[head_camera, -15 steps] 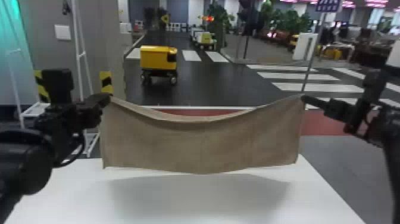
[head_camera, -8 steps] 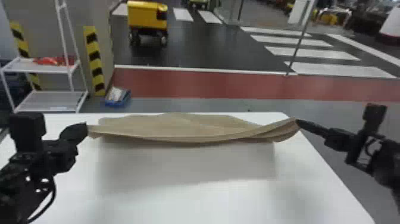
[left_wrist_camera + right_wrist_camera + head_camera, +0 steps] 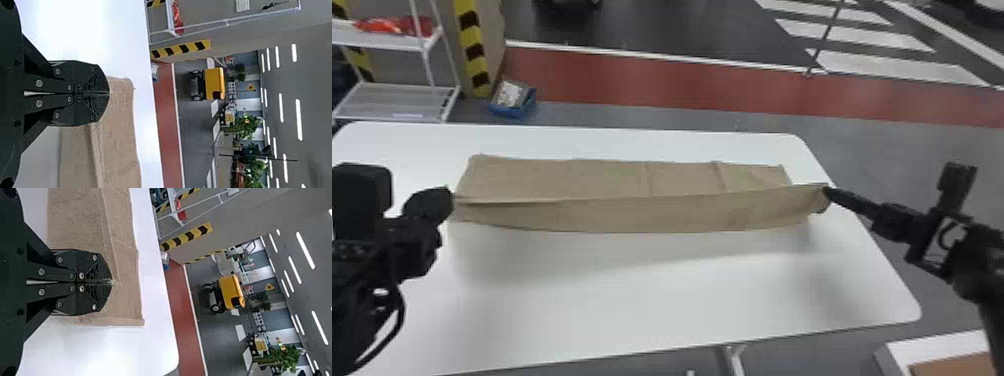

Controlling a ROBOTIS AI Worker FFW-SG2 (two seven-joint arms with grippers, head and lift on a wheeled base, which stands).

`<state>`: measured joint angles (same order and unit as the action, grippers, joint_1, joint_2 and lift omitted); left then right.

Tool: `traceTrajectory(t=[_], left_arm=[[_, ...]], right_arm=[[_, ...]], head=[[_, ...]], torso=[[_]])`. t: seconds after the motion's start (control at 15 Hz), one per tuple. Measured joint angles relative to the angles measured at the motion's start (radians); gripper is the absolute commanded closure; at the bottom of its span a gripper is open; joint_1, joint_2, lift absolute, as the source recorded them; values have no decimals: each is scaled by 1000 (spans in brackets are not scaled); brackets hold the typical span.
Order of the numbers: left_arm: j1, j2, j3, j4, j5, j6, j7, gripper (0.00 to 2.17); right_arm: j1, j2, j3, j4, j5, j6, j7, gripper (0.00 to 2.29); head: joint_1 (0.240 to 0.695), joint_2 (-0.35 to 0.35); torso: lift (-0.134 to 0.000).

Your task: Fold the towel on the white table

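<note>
The tan towel [image 3: 622, 210] stretches between both grippers above the white table [image 3: 652, 310], its far part lying on the tabletop and its near edge raised. My left gripper [image 3: 450, 201] is at the towel's left corner; in the left wrist view the left gripper [image 3: 109, 94] is shut on the towel [image 3: 117, 145]. At the right corner sits my right gripper [image 3: 827, 191]; in the right wrist view the right gripper [image 3: 111, 282] is shut on the towel [image 3: 127, 282], both fingers pressed together.
Beyond the table's far edge stand a white rack [image 3: 392, 100] with red items and a blue box [image 3: 513, 100] on the floor. A white-edged box [image 3: 939, 352] is at the lower right, beside the table.
The head view has tilted down. The towel was hanging in the air between the grippers; now its far part rests on the table. Both grippers keep holding its corners.
</note>
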<state>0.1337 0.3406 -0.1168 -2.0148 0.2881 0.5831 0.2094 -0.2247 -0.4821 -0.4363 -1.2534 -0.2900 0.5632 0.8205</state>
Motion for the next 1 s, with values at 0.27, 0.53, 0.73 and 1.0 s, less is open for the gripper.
traceTrajectory(t=[0.27, 0.53, 0.73, 1.0], left_arm=[[109, 1, 29, -127, -39, 71, 23, 1420], [243, 3, 105, -253, -41, 126, 24, 1420], [312, 3, 135, -310, -42, 137, 25, 1416], [338, 2, 131, -339, -61, 152, 25, 1416]], right_arm=[[88, -4, -55, -91, -51, 43, 11, 1396], [163, 1, -111, -163, -84, 69, 11, 1396], [213, 1, -152, -209, -114, 91, 15, 1396], [268, 0, -208, -262, -172, 132, 24, 1396]], head=[[695, -250], [695, -252], [695, -264], [695, -283]], torso=[[-120], [-120], [-120], [-120]])
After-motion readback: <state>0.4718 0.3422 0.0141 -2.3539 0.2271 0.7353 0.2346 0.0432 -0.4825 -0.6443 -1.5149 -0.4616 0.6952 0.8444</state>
